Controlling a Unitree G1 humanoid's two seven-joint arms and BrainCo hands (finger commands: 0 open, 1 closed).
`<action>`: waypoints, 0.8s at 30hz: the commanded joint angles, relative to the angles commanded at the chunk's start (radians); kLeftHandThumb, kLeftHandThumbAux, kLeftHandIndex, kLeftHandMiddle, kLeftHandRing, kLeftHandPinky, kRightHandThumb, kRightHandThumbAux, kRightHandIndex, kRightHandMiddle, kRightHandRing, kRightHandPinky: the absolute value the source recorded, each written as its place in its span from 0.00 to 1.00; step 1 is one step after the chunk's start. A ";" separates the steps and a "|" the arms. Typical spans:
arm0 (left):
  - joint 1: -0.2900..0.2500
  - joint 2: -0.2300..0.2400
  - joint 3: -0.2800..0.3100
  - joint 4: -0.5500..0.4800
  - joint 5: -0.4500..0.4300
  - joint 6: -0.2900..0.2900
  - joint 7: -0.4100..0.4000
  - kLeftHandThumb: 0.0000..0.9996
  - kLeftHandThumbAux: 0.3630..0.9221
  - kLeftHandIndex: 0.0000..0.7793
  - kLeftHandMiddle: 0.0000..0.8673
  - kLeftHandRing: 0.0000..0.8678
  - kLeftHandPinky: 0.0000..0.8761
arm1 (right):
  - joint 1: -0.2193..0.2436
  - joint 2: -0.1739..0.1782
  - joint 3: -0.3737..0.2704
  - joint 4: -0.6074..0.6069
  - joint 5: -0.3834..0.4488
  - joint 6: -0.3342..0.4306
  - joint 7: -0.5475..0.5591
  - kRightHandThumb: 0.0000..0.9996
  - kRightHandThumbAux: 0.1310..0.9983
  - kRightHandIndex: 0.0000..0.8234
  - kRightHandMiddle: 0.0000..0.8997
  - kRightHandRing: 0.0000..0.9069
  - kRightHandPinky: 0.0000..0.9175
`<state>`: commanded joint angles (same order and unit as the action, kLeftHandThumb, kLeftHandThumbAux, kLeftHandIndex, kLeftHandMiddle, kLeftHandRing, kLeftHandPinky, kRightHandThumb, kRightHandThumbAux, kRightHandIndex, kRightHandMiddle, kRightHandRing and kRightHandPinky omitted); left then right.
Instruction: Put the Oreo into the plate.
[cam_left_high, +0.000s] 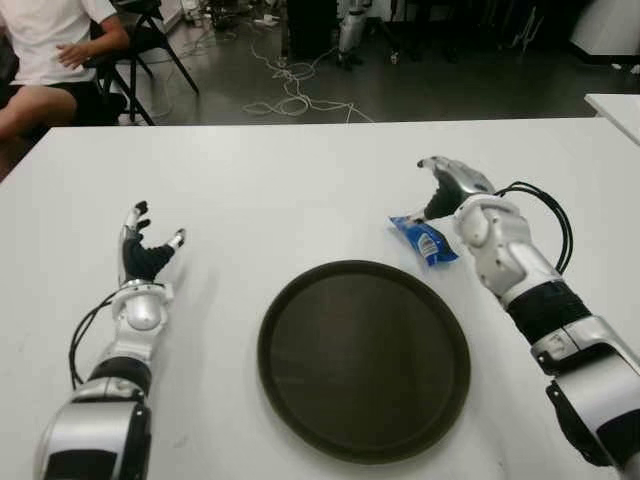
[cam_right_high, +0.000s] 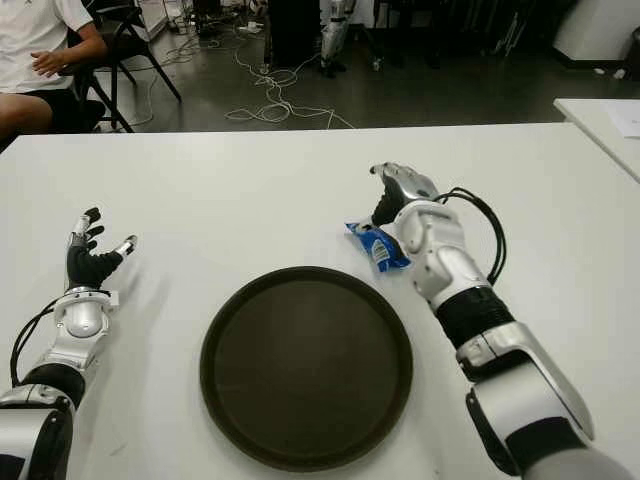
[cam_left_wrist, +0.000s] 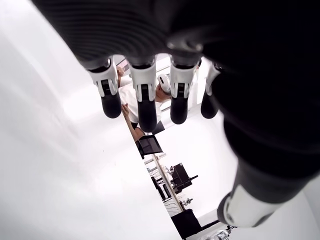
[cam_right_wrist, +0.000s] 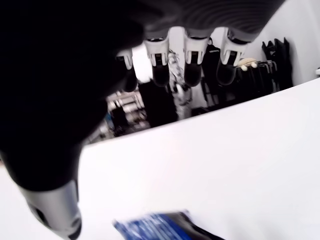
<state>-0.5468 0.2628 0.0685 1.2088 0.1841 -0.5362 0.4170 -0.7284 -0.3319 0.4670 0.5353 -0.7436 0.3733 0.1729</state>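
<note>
The Oreo (cam_left_high: 425, 240) is a small blue packet lying flat on the white table (cam_left_high: 300, 190), just beyond the far right rim of the dark round plate (cam_left_high: 364, 400). My right hand (cam_left_high: 436, 190) hovers over the packet's far right end with fingers spread and nothing in them. In the right wrist view the Oreo (cam_right_wrist: 155, 227) shows below the extended fingertips (cam_right_wrist: 192, 70), apart from them. My left hand (cam_left_high: 150, 240) shows open on the left side of the table, left of the plate. Nothing lies on the plate.
A person (cam_left_high: 50, 50) sits on a chair beyond the table's far left corner. Cables (cam_left_high: 290, 90) lie on the floor behind. Another white table (cam_left_high: 615, 105) edges in at the far right.
</note>
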 joint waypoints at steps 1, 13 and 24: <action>0.000 0.000 0.000 0.000 0.000 0.001 0.001 0.03 0.75 0.10 0.15 0.14 0.11 | -0.001 0.000 0.007 -0.007 -0.008 0.010 0.011 0.00 0.73 0.04 0.08 0.06 0.00; -0.001 -0.003 0.003 0.000 -0.006 0.001 0.000 0.03 0.73 0.09 0.15 0.13 0.10 | 0.019 0.016 -0.002 -0.053 -0.006 0.055 0.021 0.00 0.73 0.06 0.10 0.07 0.00; 0.002 -0.001 -0.005 -0.003 0.004 -0.001 0.007 0.03 0.71 0.11 0.15 0.14 0.11 | 0.036 0.029 0.006 -0.065 -0.018 0.100 0.020 0.00 0.72 0.09 0.12 0.10 0.00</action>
<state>-0.5446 0.2622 0.0636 1.2059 0.1878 -0.5377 0.4236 -0.6920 -0.3034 0.4731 0.4707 -0.7613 0.4730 0.1924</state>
